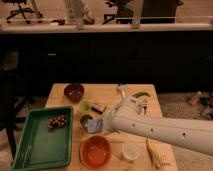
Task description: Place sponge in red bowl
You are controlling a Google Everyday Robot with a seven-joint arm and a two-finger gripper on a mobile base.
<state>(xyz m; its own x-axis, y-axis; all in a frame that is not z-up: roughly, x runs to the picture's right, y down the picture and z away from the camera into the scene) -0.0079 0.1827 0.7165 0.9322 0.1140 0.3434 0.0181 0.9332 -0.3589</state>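
Transport looks under way: on the tabletop, the bowl sits at the front edge, while the tool hangs just behind it, clamped on the sponge. Next, probably, forward over the bowl, then release.

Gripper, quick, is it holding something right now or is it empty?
Gripper: closed, holding the sponge above the table, just behind the red bowl.
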